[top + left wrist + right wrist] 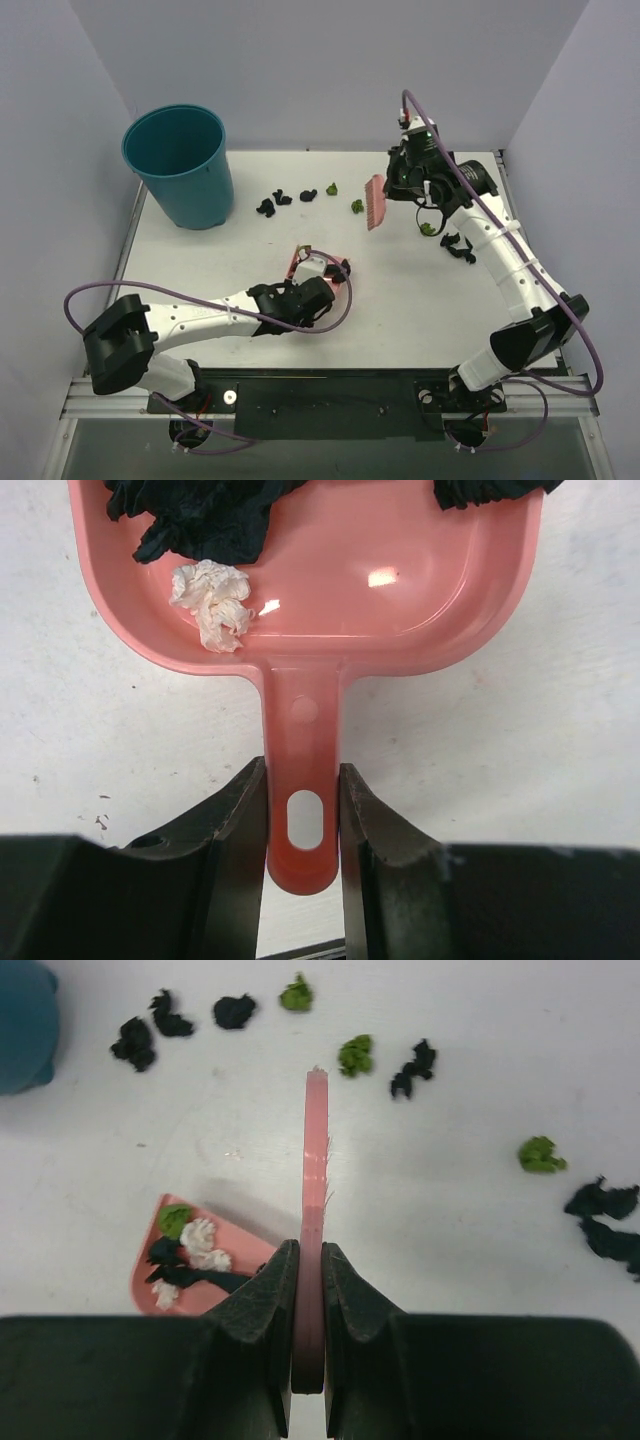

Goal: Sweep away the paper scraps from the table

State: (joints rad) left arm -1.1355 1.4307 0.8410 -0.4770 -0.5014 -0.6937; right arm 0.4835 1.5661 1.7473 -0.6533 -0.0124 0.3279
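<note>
Left gripper: the left gripper (303, 776) is clamping the handle of the dustpan (400, 580), 1 finger pressing each side.
Right gripper: the right gripper (310, 1256) is pinching the brush (316, 1140) edge-on, its jaws closed on the brush's back.
Dustpan: it is lying near the middle of the table (400, 320). Its mouth is pointing away from the left arm's base toward the far side. It is already carrying 1 green wad, a few white ones and some black ones.
Scraps: 9 loose scraps (355, 1055) are showing in the right wrist view. They are lying in a ragged band across the far half of the table, from near the bucket (180, 165) to just beside the right arm.
Brush height: it is hovering well off the table, though no view is showing the bristle tips clearly.
Key relation: the band is running left to right, while the brush's long axis is running roughly near to far. Most wads are lying to the left of the brush; 3 are lying off to its right.
Nearer arm: the right arm is sitting close to the scraps, and the left gripper is waiting well apart from them.
Coming move, as a judgement: the brush is needing to get behind the wads and draw them toward the pan's mouth.
</note>
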